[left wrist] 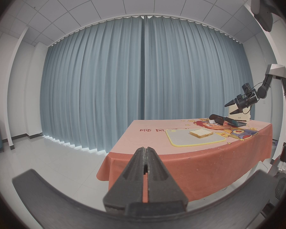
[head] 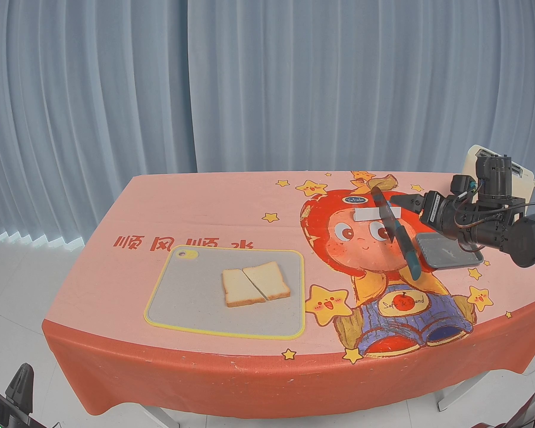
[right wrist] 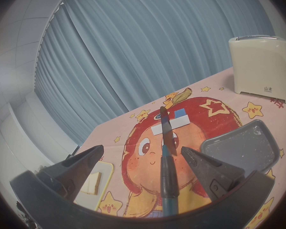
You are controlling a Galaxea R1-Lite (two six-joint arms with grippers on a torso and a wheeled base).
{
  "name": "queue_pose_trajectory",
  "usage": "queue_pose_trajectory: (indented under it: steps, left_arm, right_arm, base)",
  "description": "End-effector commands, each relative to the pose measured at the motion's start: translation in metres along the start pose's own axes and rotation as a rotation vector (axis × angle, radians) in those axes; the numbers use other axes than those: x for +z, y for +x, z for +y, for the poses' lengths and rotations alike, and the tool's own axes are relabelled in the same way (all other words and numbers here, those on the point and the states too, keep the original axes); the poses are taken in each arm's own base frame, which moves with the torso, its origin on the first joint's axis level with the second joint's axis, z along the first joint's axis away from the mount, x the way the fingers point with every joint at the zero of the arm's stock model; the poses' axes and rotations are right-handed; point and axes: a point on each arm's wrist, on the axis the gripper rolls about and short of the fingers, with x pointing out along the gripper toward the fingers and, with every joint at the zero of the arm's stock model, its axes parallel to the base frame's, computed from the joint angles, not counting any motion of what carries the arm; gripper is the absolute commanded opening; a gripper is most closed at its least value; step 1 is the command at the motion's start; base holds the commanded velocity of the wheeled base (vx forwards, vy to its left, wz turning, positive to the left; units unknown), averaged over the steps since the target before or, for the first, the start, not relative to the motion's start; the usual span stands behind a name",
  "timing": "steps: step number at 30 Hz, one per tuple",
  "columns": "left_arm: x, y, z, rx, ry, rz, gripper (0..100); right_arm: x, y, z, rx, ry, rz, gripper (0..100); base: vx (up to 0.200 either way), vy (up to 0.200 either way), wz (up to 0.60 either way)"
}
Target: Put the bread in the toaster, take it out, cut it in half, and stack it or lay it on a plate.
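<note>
Two bread halves (head: 255, 285) (left wrist: 200, 132) (right wrist: 92, 183) lie side by side on a grey, yellow-rimmed cutting board (head: 187, 295) (left wrist: 182, 138). A knife (head: 399, 236) (right wrist: 167, 163) with a teal handle lies on the tablecloth, its blade resting on a small white block (head: 365, 214) (right wrist: 181, 122). My right gripper (head: 408, 202) (right wrist: 141, 149) (left wrist: 229, 108) hangs open above the knife handle, a finger on either side and not touching it. Beside the knife lies a grey rectangular plate (head: 449, 251) (right wrist: 241, 147). The cream toaster (right wrist: 262, 67) (head: 526, 176) stands at the far right. My left gripper (left wrist: 145, 163) is shut on nothing, low and off the table's left side.
The pink cartoon tablecloth (head: 220, 209) covers the curved table. Bare cloth lies behind the board and at the far left. Blue curtains hang close behind the table's far edge. The right arm partly hides the toaster in the head view.
</note>
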Motion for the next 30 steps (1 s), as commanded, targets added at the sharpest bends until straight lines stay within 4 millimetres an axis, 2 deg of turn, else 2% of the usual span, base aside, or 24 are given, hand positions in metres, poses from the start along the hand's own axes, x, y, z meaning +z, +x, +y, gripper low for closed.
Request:
queue_pose_trajectory:
  steps: [1, 9, 15, 24, 30]
  left_arm:
    - [-0.005, 0.001, 0.0, 0.0, 0.0, 0.019, 0]
    - [-0.005, 0.001, 0.0, 0.0, 0.0, 0.018, 0]
    - [-0.005, 0.001, 0.0, 0.0, 0.0, 0.019, 0]
    - [-0.005, 0.001, 0.0, 0.001, 0.0, 0.019, 0]
    - [-0.005, 0.001, 0.0, 0.001, 0.0, 0.019, 0]
  right_arm:
    - [0.001, -0.006, 0.005, -0.008, -0.014, -0.022, 100]
    - [-0.015, -0.023, 0.036, 0.046, -0.07, -0.014, 100]
    - [-0.02, -0.027, 0.037, 0.04, -0.133, -0.006, 100]
    - [-0.037, -0.052, 0.066, 0.114, -0.208, -0.007, 100]
    - [-0.046, -0.058, 0.071, 0.099, -0.289, -0.011, 100]
  base:
    - [0.0, 0.0, 0.0]
    - [0.0, 0.0, 0.0]
    - [0.0, 0.0, 0.0]
    - [0.0, 0.0, 0.0]
    - [0.0, 0.0, 0.0]
